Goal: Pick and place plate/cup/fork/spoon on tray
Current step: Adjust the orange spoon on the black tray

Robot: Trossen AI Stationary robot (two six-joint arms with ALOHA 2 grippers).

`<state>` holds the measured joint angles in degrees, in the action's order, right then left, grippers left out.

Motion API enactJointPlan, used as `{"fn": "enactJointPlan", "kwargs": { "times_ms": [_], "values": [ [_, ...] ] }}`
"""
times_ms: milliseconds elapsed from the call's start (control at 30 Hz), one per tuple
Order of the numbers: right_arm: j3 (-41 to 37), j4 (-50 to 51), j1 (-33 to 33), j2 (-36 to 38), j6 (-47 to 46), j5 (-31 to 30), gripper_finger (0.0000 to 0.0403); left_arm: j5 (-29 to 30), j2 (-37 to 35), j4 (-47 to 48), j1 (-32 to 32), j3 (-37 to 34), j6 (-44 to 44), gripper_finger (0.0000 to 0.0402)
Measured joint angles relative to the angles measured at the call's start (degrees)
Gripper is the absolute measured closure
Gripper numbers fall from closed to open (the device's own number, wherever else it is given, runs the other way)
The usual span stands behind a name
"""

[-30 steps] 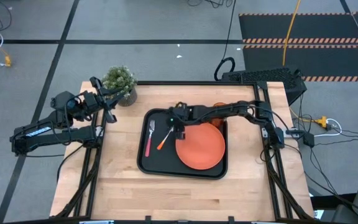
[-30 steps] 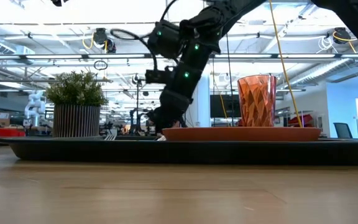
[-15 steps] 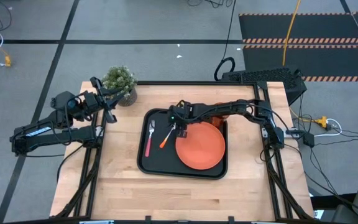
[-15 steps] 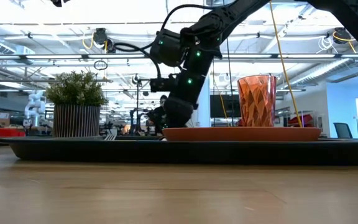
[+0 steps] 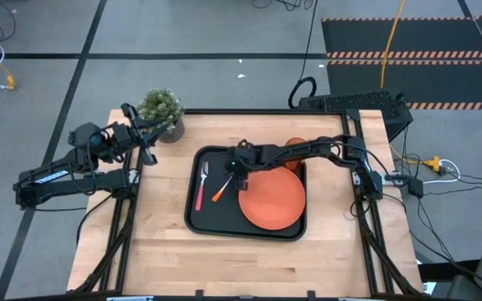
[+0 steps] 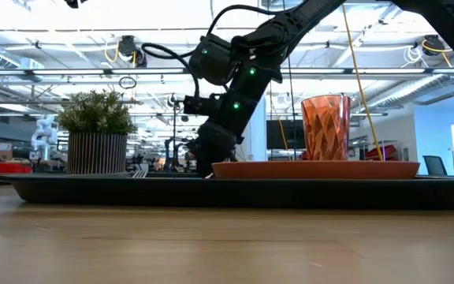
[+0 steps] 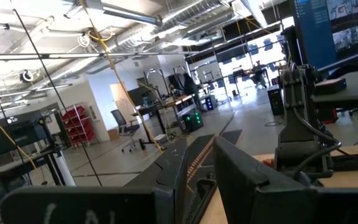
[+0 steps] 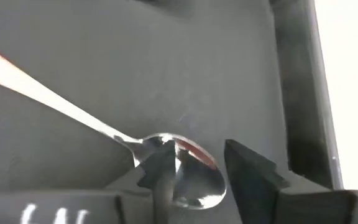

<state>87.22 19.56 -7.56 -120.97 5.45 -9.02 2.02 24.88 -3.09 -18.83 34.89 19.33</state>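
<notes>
Right pincer, fingers apart, straddles the spoon bowl on the tray.

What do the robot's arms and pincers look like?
Both arms are black, thin and jointed, with black cables looped along them. The right arm shows small green lights. Each pincer has two dark, flat, blocky fingers. The left pincer looks the same.

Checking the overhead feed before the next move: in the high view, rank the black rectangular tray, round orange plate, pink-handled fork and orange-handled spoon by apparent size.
1. Black rectangular tray, largest.
2. Round orange plate.
3. Pink-handled fork.
4. Orange-handled spoon, though the right gripper hides its bowl end, so fork versus spoon is unsure.
</notes>
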Motion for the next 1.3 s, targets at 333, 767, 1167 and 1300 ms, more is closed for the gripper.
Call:
{"fn": "enactJointPlan", "kwargs": {
  "times_ms": [333,767,1167,1300],
  "values": [
    [0.0,-0.9,0.2,0.0,1.1,-1.3,0.0395,0.0,0.0,0.3,0.0,0.0,0.0,0.0321],
    [0.0,6.8,-0.1,5.1,-2.5,-7.8,0.0376,0.0,0.0,0.4,0.0,0.0,0.0,0.0321],
    [0.0,11.4,-1.0,2.5,-6.7,2.5,0.0402,0.0,0.0,0.0,0.0,0.0,-0.3,0.0321],
    [0.0,11.1,-1.0,1.8,-6.2,3.2,0.0403,0.0,0.0,0.0,0.0,0.0,-0.1,0.0321]
  ]
}}
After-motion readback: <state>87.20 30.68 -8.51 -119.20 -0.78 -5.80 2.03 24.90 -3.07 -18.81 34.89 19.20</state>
